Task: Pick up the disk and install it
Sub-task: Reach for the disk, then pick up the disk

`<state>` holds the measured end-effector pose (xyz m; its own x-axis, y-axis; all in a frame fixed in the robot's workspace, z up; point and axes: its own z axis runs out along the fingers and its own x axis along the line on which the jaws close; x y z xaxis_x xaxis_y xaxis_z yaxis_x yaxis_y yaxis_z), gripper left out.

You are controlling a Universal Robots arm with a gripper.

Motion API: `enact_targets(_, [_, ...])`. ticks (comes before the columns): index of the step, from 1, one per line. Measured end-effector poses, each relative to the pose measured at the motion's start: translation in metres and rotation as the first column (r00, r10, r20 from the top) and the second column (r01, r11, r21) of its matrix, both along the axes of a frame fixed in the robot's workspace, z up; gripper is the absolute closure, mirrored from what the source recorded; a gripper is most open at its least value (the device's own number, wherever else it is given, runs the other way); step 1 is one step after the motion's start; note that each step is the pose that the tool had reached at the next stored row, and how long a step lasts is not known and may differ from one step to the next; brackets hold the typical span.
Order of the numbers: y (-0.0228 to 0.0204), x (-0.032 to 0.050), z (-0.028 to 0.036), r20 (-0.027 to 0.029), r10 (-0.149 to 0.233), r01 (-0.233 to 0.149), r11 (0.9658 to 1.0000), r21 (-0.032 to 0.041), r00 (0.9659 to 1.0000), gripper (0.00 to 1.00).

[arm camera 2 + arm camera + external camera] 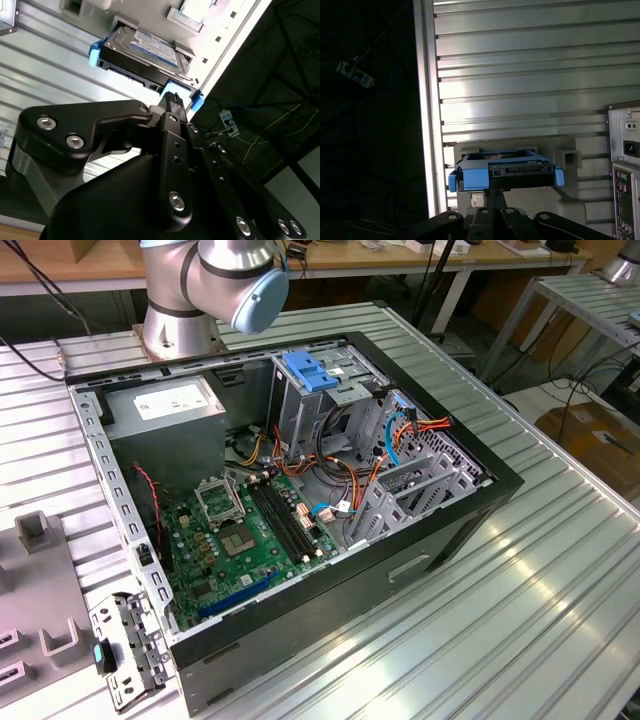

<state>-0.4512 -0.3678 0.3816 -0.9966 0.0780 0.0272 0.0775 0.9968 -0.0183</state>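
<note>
Risks jamming or tipping the disk (145,47), seated in a grey holder (567,155) near the worktop (520,75) edge, through an off-centre bite by the end effector (172,99) just beside its blue rail (95,52), jaws shut, whether on anything or not impossible to tell.
</note>
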Motion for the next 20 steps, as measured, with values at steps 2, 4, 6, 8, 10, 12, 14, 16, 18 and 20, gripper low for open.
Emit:
enact_targets(2, [0.0001,-0.0039,-0.0001,0.0,0.0,0.0,1.0,0.0,1.0,0.89])
enact_targets(4, [0.0001,-0.007,-0.0002,-0.0001,0.0,0.0,1.0,-0.0001,1.0,0.89])
enact_targets(6, [0.0001,-0.0089,-0.0003,0.0,0.0,0.0,1.0,0.0,1.0,0.89])
enact_targets(8, [0.0001,-0.0093,-0.0002,-0.0001,0.0,0.0,1.0,0.0,1.0,0.89])
enact_targets(10, [0.0002,-0.0097,-0.0003,0.0,0.0,0.0,1.0,0.0,1.0,0.89])
enact_targets(12, [0.0002,-0.0098,-0.0003,0.0,0.0,0.0,1.0,0.0,1.0,0.89])
enact_targets(14, [0.0002,-0.0099,-0.0003,0.0,0.0,0.0,1.0,0.0,1.0,0.89])
enact_targets(16, [0.0001,-0.01,-0.0003,0.0,0.0,0.0,1.0,0.0,1.0,0.89])
enact_targets(18, [0.0001,-0.0101,-0.0003,0.0,0.0,0.0,1.0,0.0,1.0,0.89])
enact_targets(20, [0.0002,-0.0101,-0.0003,0.0001,0.0,0.0,1.0,0.0,1.0,0.89])
